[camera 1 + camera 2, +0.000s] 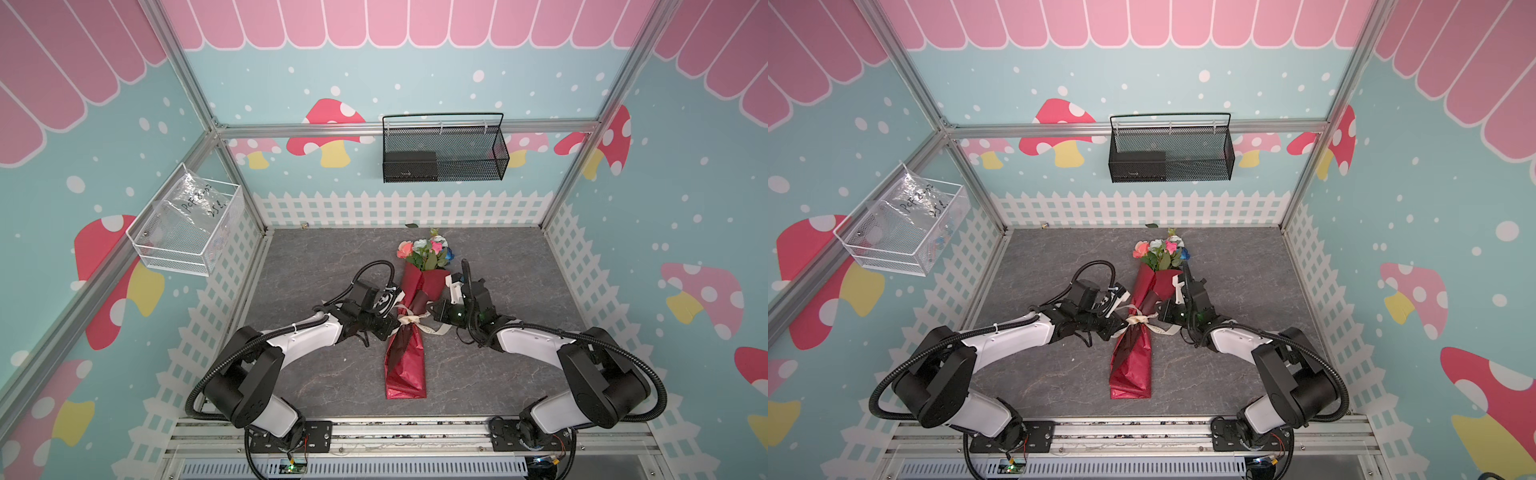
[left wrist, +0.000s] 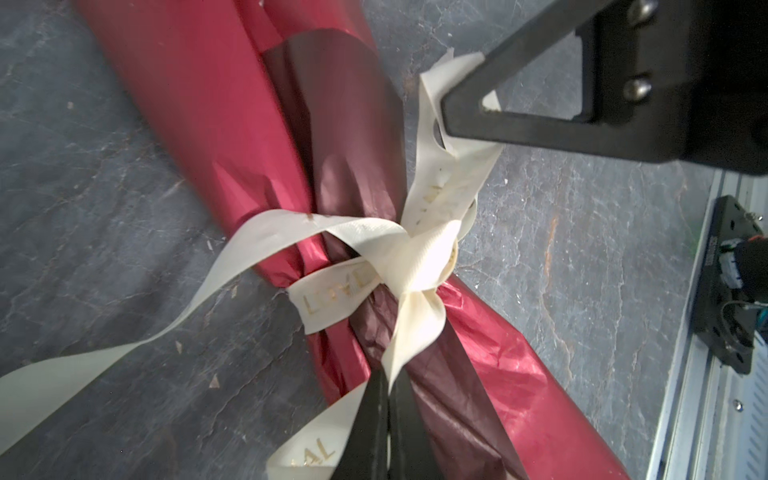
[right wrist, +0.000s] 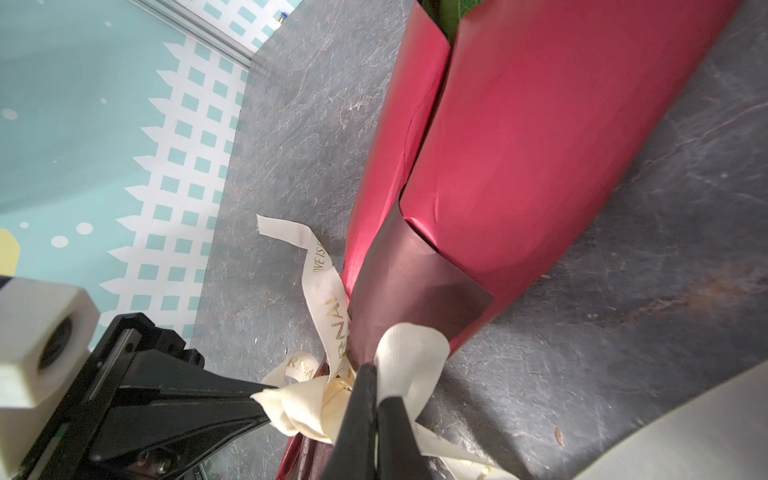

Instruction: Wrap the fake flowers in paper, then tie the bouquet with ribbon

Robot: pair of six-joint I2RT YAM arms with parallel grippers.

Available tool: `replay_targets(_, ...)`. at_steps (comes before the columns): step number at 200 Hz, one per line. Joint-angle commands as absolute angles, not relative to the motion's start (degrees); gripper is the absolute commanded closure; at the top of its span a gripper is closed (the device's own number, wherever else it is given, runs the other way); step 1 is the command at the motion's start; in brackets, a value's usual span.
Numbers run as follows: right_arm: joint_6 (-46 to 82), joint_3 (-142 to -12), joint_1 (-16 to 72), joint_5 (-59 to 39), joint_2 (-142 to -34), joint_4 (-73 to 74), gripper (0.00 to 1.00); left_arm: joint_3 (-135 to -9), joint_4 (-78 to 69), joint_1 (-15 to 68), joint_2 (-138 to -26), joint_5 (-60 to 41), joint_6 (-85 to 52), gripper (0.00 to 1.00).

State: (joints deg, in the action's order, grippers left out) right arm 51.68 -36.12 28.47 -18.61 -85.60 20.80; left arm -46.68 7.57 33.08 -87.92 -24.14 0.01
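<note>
The left gripper (image 2: pixel 388 384) is pressed together. It pinches a strand of the cream ribbon (image 2: pixel 332 286) right by the knot. The right gripper (image 3: pixel 376 386) is pressed together too, pinching a loop of the same ribbon. The ribbon goes around the thin middle of the bouquet (image 1: pixel 409 353). The bouquet lies flat on the grey table (image 1: pixel 316 257) between the two arms. It is wrapped in red paper (image 1: pixel 405 382), and its flowers (image 1: pixel 424 249) point at the back wall.
</note>
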Motion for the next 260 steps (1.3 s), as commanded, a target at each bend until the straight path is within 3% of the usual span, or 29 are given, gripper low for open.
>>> replay_targets(1, 50.7, -35.6, 27.7, -17.1, -84.5, 19.1, 1.00, -47.0, 6.3, 32.6, -87.4, -26.1, -1.3, 0.94)
replay_targets(45, 49.4, -35.6, 26.3, -16.3, -84.3, 17.9, 1.00, -47.2, 5.9, 32.7, -89.6, -26.5, -2.0, 1.00)
replay_targets(123, 44.4, -36.9, 22.6, -15.5, -86.0, 14.2, 1.00, -47.3, 5.1, 31.9, -92.9, -25.7, -3.9, 1.00)
replay_targets(260, 31.4, -44.8, 19.5, -5.7, -92.3, 1.3, 1.00, -45.3, 2.8, 29.8, -97.0, -23.7, -9.0, 1.00)
